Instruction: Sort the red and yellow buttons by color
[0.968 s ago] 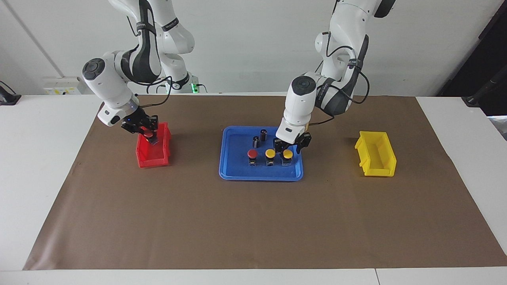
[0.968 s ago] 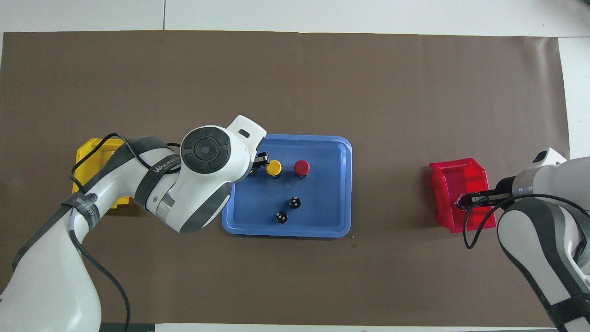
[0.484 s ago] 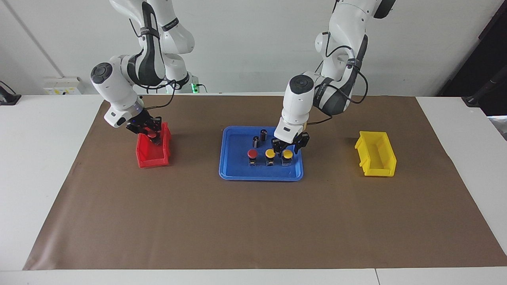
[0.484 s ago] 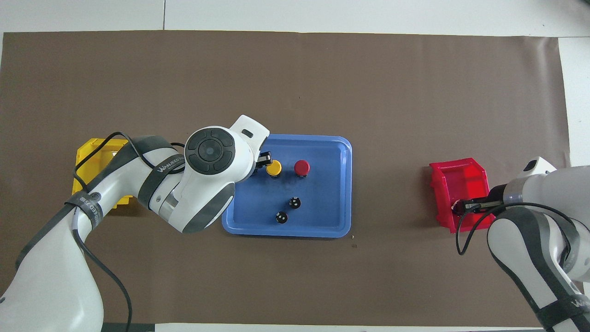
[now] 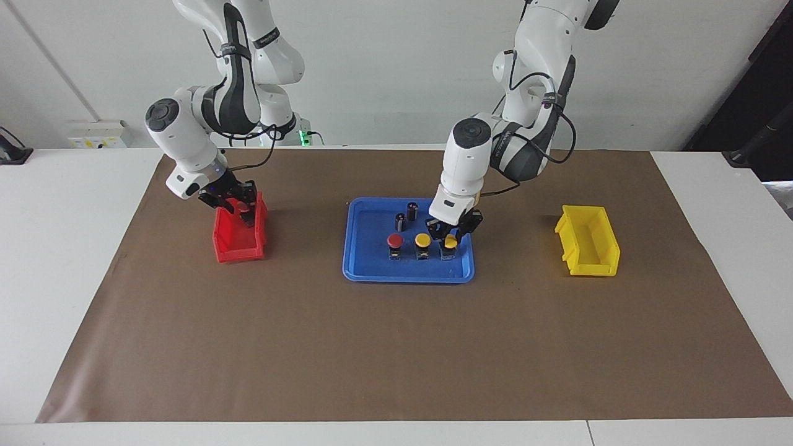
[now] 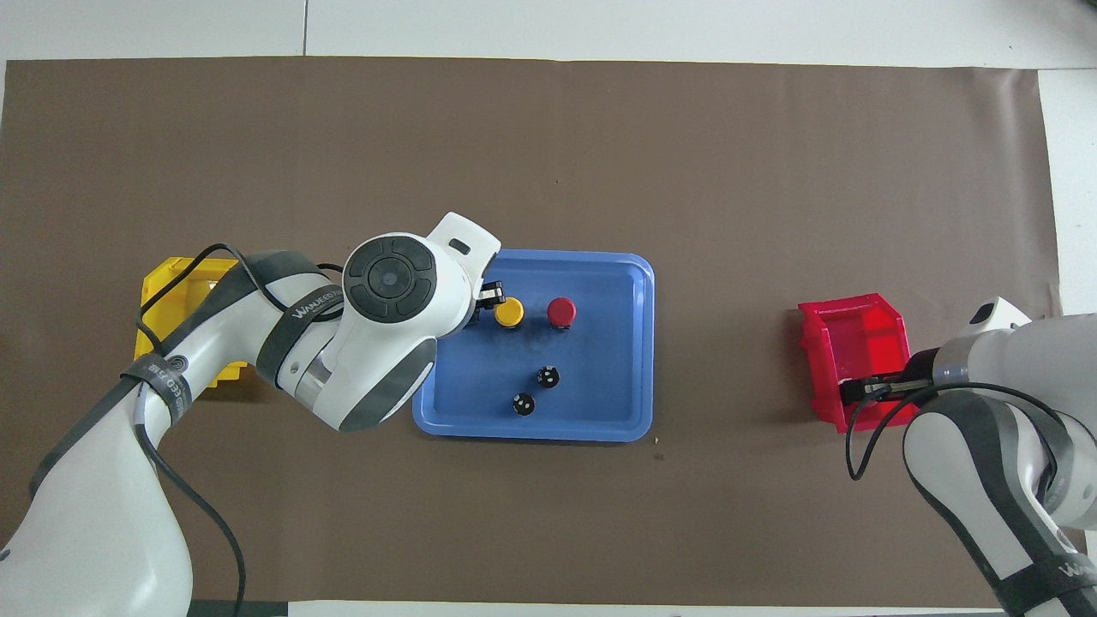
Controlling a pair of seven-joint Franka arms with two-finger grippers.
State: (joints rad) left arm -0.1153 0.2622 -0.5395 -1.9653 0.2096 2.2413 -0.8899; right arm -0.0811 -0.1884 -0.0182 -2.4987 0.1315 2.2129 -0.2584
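Brown paper (image 5: 396, 347) covers the white tabletop (image 5: 56, 248) under a pale wall. On the blue tray (image 5: 365, 263): two yellow buttons (image 5: 422, 240), one red button (image 5: 394, 241), two dark cylinders (image 5: 412, 210). Left tool (image 5: 451, 238) is closed on the yellow button toward the yellow bin (image 5: 588, 248). Right tool (image 5: 238, 207) hangs over the red bin (image 5: 238, 248); I cannot tell its grip.

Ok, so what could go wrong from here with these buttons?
The left pincer is shut on the yellow-capped push button at the blue plastic tray's end; the neighbouring yellow-capped button stands close, so lifting might topple it. The right pincer hangs over the red plastic bin's rim nearest the robots; anything released there might land outside.
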